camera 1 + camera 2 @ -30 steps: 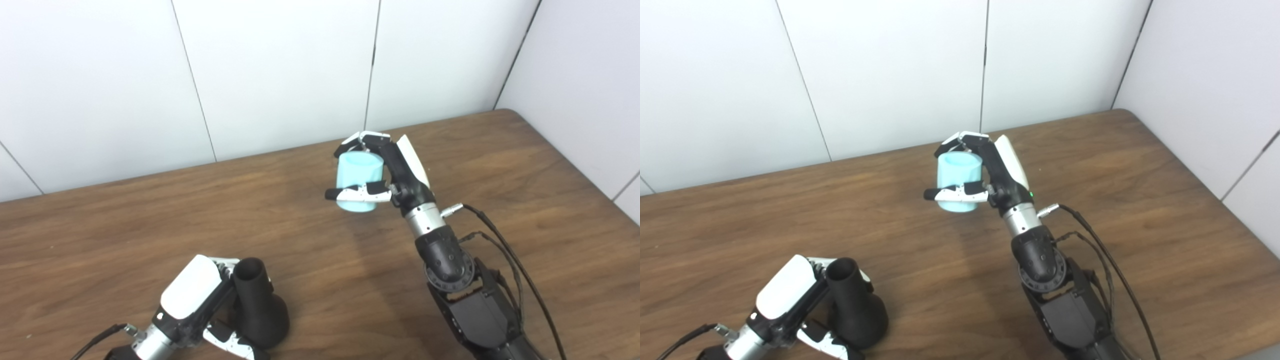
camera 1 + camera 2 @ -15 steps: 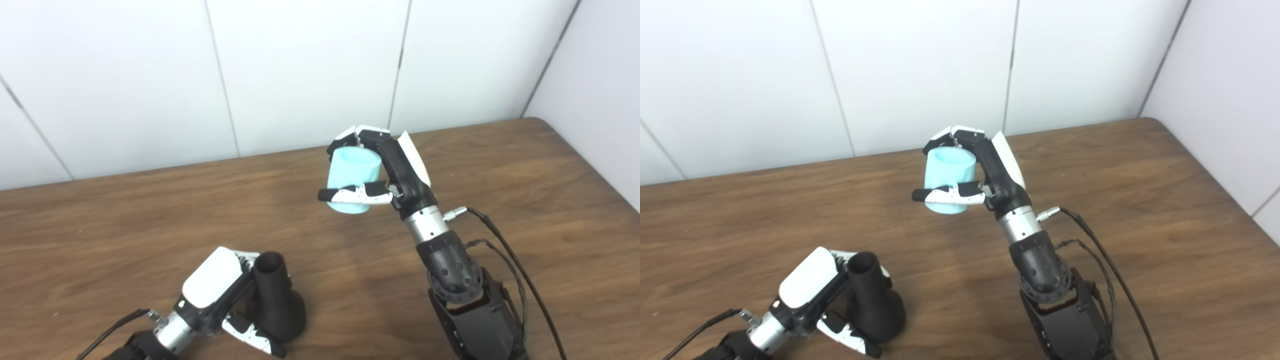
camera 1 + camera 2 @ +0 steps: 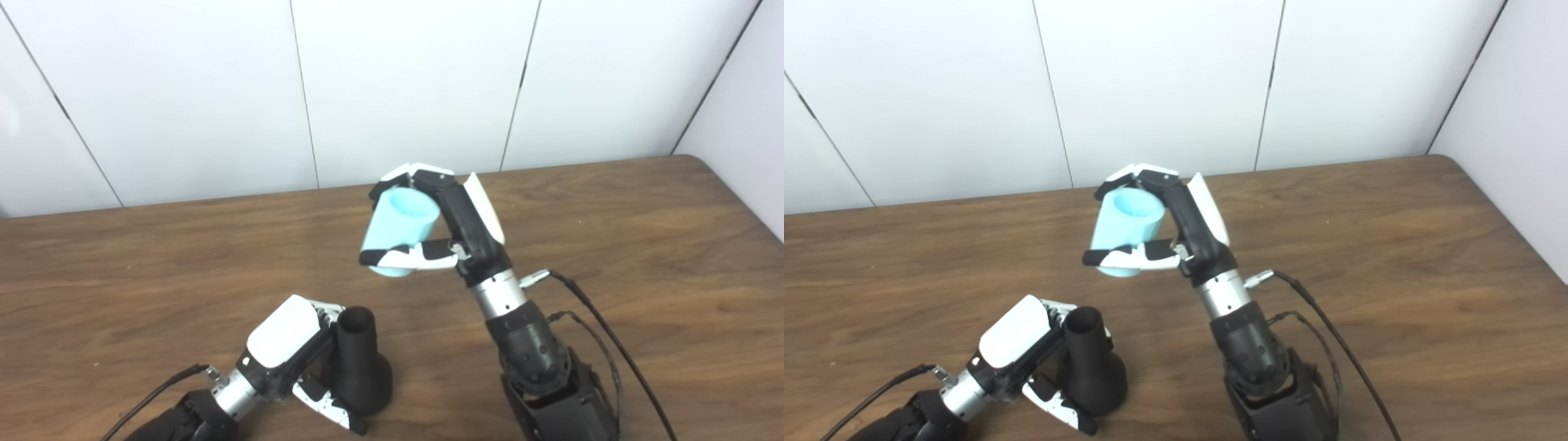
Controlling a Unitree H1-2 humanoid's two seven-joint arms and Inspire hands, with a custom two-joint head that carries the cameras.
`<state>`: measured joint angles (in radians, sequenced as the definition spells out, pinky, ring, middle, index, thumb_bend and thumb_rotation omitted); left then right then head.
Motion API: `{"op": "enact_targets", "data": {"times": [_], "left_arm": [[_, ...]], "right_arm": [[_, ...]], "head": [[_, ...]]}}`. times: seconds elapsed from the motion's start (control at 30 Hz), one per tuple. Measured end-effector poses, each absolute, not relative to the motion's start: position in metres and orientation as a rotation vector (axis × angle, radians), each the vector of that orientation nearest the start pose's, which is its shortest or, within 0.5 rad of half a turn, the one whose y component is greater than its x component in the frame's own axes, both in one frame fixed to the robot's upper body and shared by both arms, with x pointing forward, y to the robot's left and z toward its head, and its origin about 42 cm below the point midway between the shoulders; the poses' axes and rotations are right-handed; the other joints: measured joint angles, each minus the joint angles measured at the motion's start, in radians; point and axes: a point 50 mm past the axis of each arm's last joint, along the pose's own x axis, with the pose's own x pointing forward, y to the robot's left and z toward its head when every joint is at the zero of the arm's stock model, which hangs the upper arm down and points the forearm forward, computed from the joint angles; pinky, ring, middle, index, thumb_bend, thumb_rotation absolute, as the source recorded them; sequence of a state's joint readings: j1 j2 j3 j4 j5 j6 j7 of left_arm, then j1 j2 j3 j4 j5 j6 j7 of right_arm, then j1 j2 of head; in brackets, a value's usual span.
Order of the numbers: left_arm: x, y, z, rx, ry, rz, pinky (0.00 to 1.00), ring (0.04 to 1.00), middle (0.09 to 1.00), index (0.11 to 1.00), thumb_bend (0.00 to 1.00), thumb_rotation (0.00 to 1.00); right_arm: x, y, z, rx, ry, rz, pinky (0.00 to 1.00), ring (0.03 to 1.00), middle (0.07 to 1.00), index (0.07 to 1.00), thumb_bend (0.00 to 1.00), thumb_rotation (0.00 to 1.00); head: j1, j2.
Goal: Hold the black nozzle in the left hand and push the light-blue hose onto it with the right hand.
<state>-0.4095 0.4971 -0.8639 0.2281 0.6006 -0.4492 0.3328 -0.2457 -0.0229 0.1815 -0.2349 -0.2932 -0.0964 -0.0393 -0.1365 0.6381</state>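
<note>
While the left hand (image 3: 288, 343) is gripping the upright black nozzle (image 3: 360, 361) on the wooden surface (image 3: 643, 245), the right hand (image 3: 456, 220) is holding the tilted light-blue hose (image 3: 399, 229) aloft at the nozzle's 1 o'clock, apart.

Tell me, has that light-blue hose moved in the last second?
Yes. The light-blue hose tilted, its lower end swinging toward the black nozzle, with less tabletop between them.

We see open air between the light-blue hose (image 3: 399, 231) and the black nozzle (image 3: 359, 361) mouth; bare counter (image 3: 643, 245) lies all around.
</note>
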Motion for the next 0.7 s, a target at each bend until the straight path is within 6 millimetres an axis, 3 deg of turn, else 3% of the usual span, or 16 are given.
{"op": "enact_targets", "data": {"times": [0.33, 0.47, 0.7], "left_arm": [[0.325, 0.169, 0.112, 0.978, -0.724, -0.773, 0.4, 0.522, 0.503, 0.465, 0.52, 0.0], [0.325, 0.166, 0.112, 0.979, -0.727, -0.776, 0.4, 0.523, 0.505, 0.463, 0.52, 0.0], [0.325, 0.165, 0.112, 0.978, -0.728, -0.779, 0.41, 0.523, 0.503, 0.466, 0.52, 0.0]], "right_arm": [[0.314, -0.114, 0.229, -0.213, -0.602, 0.198, 0.25, 0.323, 0.457, 0.518, 0.52, 0.0], [0.312, -0.112, 0.221, -0.221, -0.583, 0.208, 0.17, 0.24, 0.448, 0.526, 0.52, 0.0], [0.305, -0.112, 0.211, -0.235, -0.562, 0.228, 0.14, 0.218, 0.449, 0.526, 0.52, 0.0]], "head": [[0.014, 0.003], [0.009, 0.008], [0.0, 0.009]]}}
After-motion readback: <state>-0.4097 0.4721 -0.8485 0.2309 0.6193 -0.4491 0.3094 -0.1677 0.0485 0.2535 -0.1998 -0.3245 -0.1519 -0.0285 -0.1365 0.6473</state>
